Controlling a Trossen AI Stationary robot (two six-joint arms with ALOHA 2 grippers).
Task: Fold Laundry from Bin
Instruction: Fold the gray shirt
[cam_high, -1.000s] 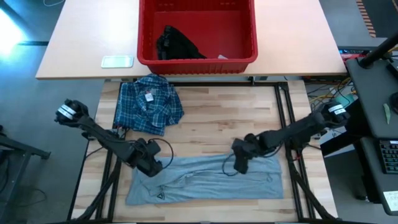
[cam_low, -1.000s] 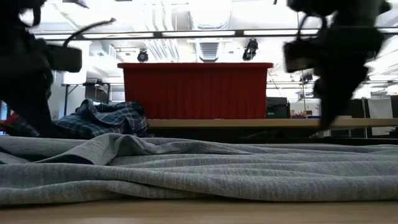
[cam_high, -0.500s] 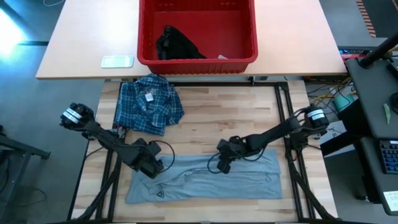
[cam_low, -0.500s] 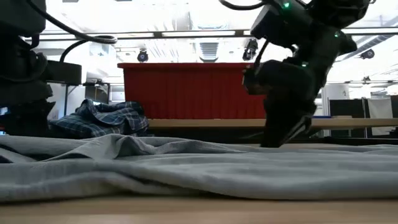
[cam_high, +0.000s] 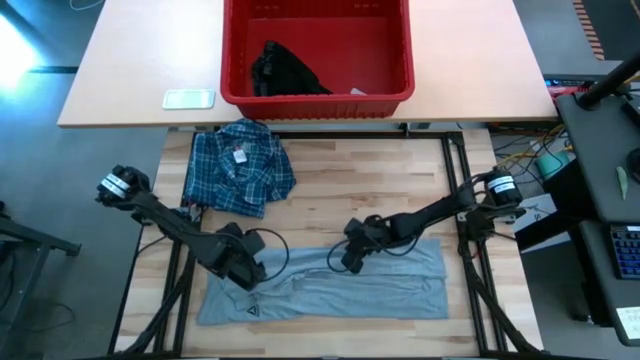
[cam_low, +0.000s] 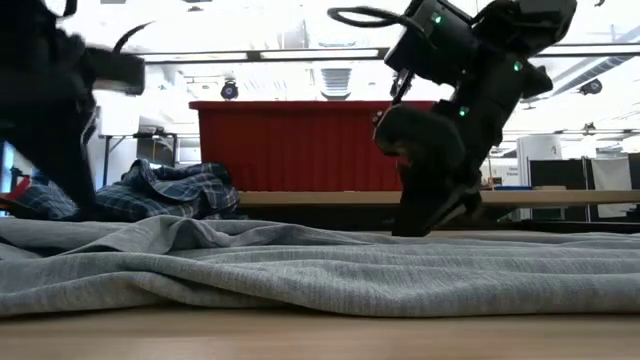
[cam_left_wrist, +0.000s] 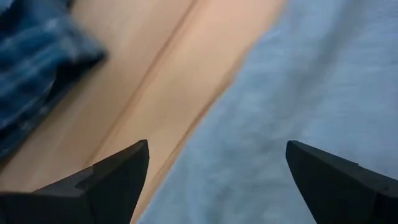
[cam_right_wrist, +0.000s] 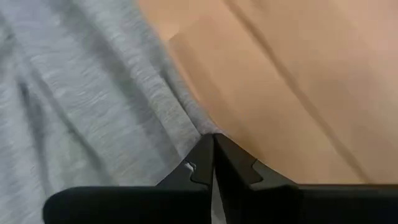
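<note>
The light grey T-shirt (cam_high: 330, 295) is spread flat along the near part of the wooden table. My right gripper (cam_high: 348, 262) is shut at the middle of its far edge, which also shows in the low view (cam_low: 415, 228). My left gripper (cam_left_wrist: 217, 155) hovers open over the shirt's far edge near its left end (cam_high: 250, 275), touching nothing. The blue-and-white plaid shirt (cam_high: 238, 165) lies crumpled at the far left of the wood. The red bin (cam_high: 318, 100) stands on the table beyond, with a black garment (cam_high: 285, 72) inside. My right gripper pinches the T-shirt's far edge (cam_right_wrist: 198, 127) between its two shut fingers, right where cloth meets bare wood. The fingers slant down from the table's right side. Creases run from the fingertips into the cloth, and the rest of the shirt lies on the table.
Bare wood (cam_high: 370, 190) lies between the plaid shirt, the bin and the T-shirt. A small pale flat object (cam_high: 189, 98) rests left of the bin. Dark frame rails (cam_high: 455, 190) run along the table's right side.
My right gripper has gone down and toward the table's left, ending on the T-shirt's far edge. The shirt's far edge has been drawn a little leftward with it, and the whole shirt sits slightly farther left than before.
</note>
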